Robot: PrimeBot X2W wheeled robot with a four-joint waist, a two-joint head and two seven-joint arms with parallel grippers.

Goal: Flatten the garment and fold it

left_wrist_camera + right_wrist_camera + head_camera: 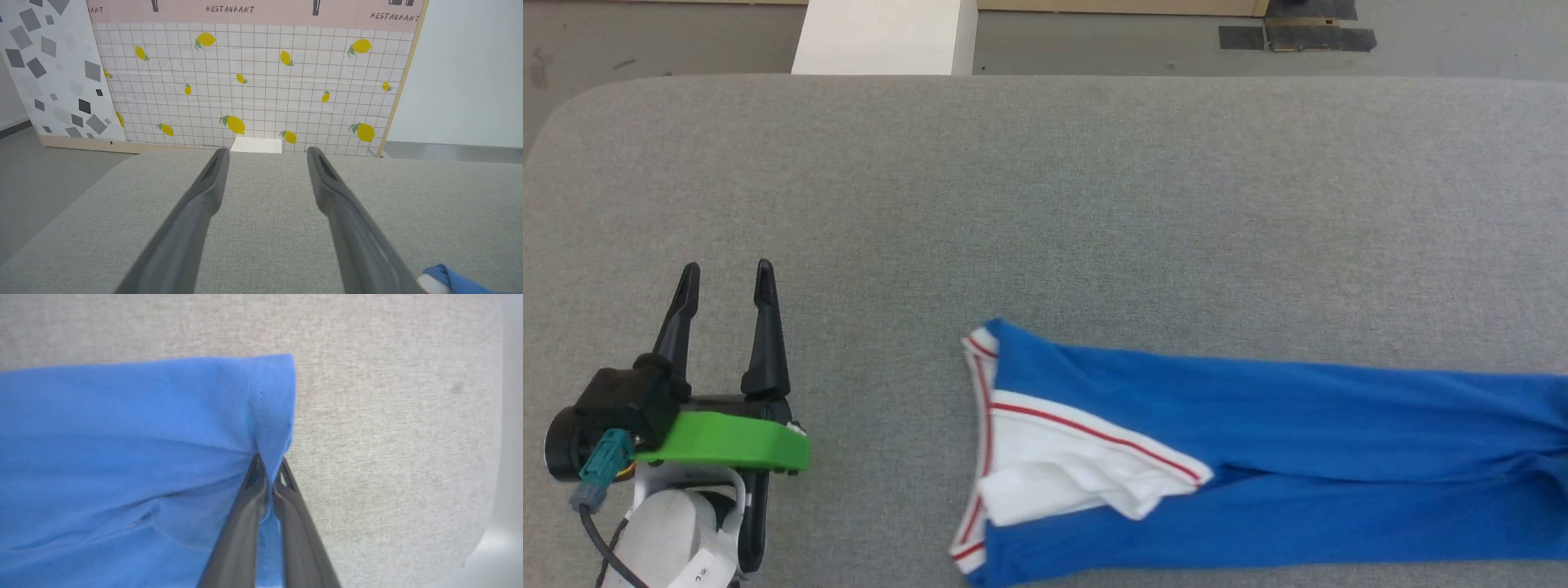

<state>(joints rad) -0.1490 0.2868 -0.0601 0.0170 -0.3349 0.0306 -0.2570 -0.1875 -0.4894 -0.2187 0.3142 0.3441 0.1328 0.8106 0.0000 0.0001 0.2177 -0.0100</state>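
**Grey cloth table, blue shirt drawn out long**

Woven grey fabric covered the table (1045,204), its weave fine and even and its far left corner rounded. Beyond the far edge lay a smooth grey floor (1094,49) with a white block (882,37) standing on it. The left wrist view looked past the table to an upright panel (253,81) printed with a tile grid and yellow lemons.

The garment (1298,425) lay on the near right part of the table, a soft blue T-shirt pulled into a long, narrow band that ran off the head view's right side. Shallow creases ran along it. A white sleeve (1078,465) with red-striped trim lay folded over the band's left end.

The left gripper (728,268) hovered over bare table well to the left of the shirt, its jaws spread with nothing between them. The right gripper (269,459) had its jaws clenched on the shirt's stitched blue hem, the cloth gathered into puckers there.

Wide bare table lay on the shirt's far side. In the right wrist view, the table's curved edge was well to the right of the pinched hem.
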